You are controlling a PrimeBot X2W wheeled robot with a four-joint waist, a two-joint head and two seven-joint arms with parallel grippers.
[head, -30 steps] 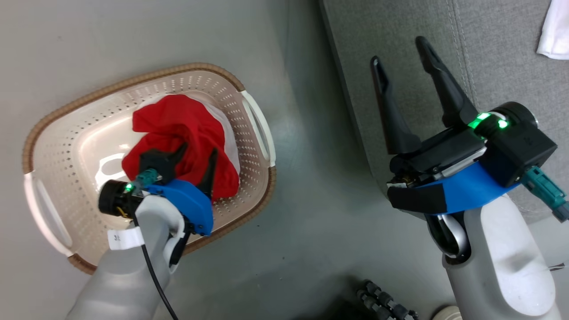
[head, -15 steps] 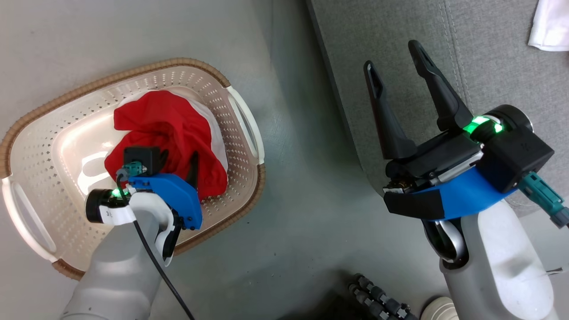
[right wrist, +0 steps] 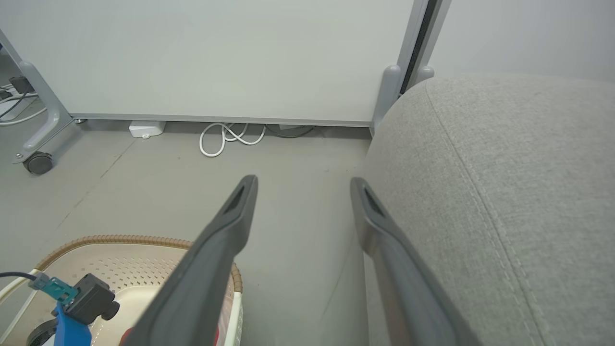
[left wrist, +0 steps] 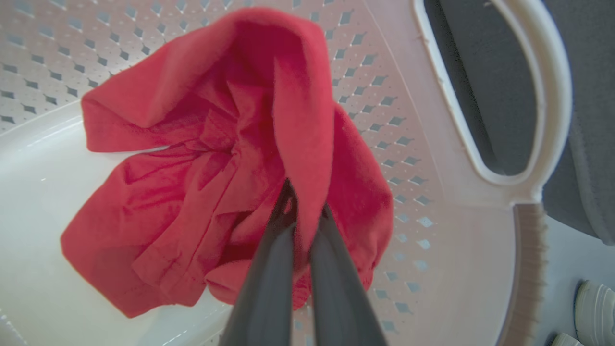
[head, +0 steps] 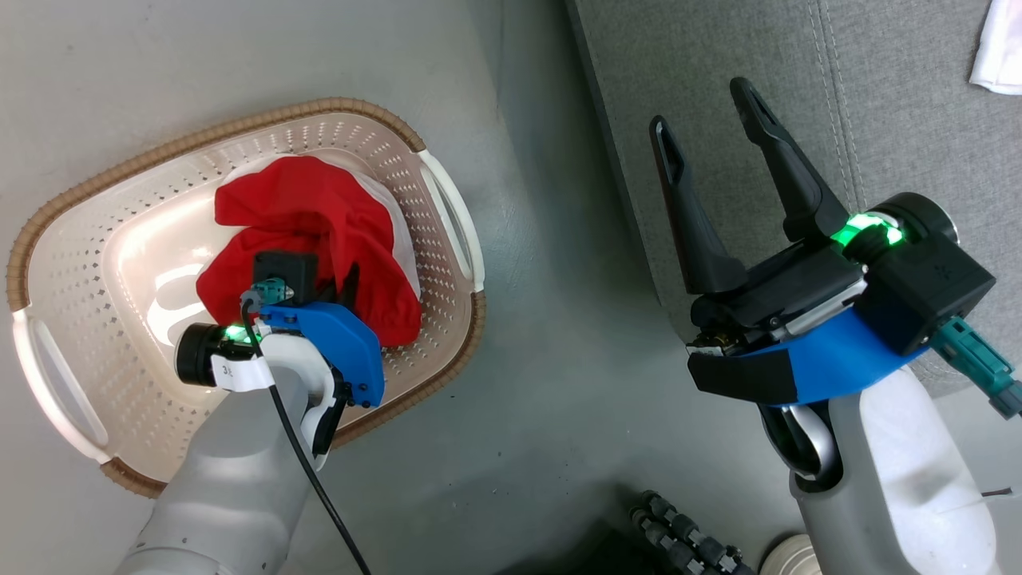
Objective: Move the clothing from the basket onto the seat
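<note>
In the head view, my left gripper (head: 339, 275) is down in the basket (head: 200, 136), clenched on a fold of the red clothing (head: 319, 216). The heap lies mostly at 12 o'clock of the gripper, its long axis running from 10 to 4 o'clock. The seat (head: 918, 96) lies at 3 o'clock of the basket, across a strip of bare floor (head: 543, 359). My right gripper (head: 701, 104) hangs released and empty over the seat's near edge. A white cloth (head: 998, 48) lies on the seat at the far 2 o'clock corner.

In the left wrist view, the two fingers are pressed together with a red ridge pinched between them. The rest of the clothing sags at 9 to 12 o'clock on the basket bottom. The white handle (left wrist: 552, 72) stands at 2 o'clock.

In the right wrist view, the jaws stand wide apart on nothing, with the seat at 3 o'clock and the basket rim at 8 o'clock. A cable (right wrist: 226, 139) is coiled on the floor at 12 o'clock.

I judge the left arm must lift clear of the handle side, then swing towards 3 o'clock. The right arm stands in that path.
</note>
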